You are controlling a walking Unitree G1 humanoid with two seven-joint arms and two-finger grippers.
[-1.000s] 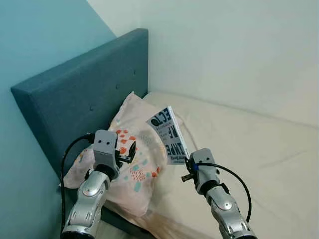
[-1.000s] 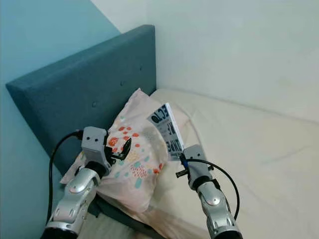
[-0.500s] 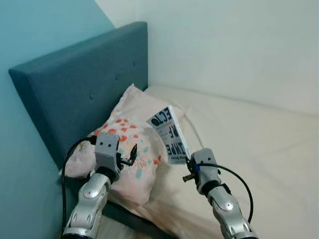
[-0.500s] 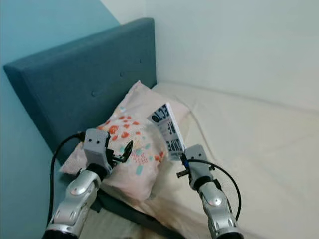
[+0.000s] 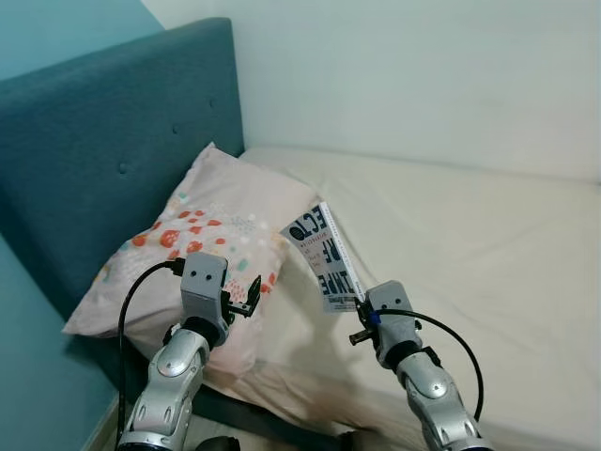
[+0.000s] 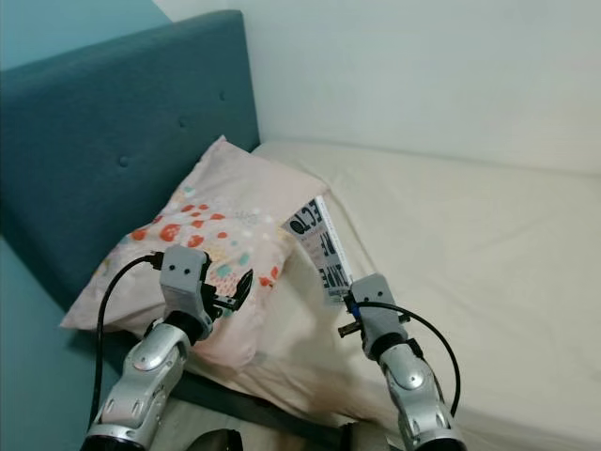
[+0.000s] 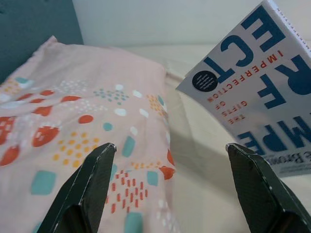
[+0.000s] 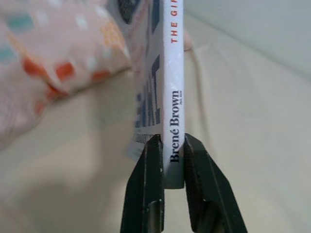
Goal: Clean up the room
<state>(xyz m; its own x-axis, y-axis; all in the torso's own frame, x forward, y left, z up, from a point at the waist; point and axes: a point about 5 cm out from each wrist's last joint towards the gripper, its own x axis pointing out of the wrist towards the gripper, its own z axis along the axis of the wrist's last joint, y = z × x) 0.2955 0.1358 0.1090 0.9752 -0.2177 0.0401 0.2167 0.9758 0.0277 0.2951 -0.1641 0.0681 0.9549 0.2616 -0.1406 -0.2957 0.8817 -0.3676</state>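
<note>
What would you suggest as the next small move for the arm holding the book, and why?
Probably lower the book and lay it flat on the mattress. The right pincer is shut on its spine, holding it upright in the air above the sheet beside the pillow, so it is ready to move.

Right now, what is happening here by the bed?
The robot stands at the bed. Its right gripper is shut on the spine of a white book and holds it upright above the mattress, beside the patterned pillow that leans on the blue headboard. The left gripper hangs open over the pillow, holding nothing.
</note>
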